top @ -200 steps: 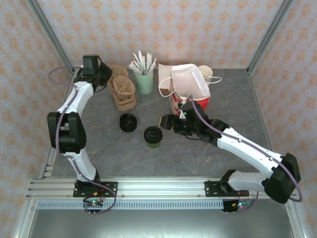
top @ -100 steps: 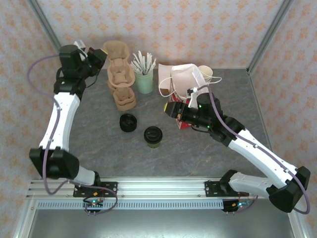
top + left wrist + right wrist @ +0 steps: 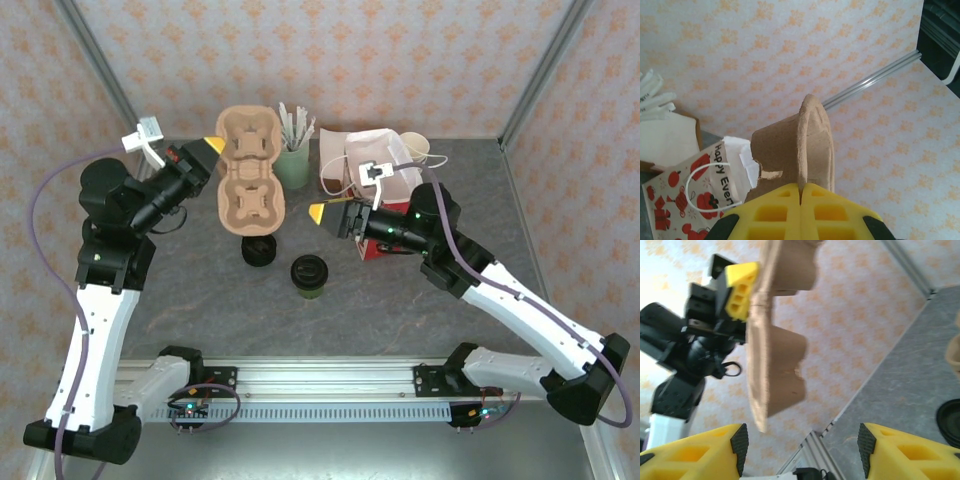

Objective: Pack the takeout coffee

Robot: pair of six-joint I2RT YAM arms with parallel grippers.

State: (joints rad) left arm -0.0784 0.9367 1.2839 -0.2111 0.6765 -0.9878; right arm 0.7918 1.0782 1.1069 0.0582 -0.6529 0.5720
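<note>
Left of the red-and-white bag (image 3: 405,205), holding the pulp carrier (image 3: 248,180) aloft by its rim with the left gripper (image 3: 212,146) clamped on it, likely readying slots for the takeout coffee (image 3: 309,277), upright front-left of the bag. Poising the right gripper (image 3: 322,212), spread wide, alongside.

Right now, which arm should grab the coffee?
Right. The right gripper is open and empty, closer to the takeout coffee; the left gripper is shut on the cardboard carrier.
</note>
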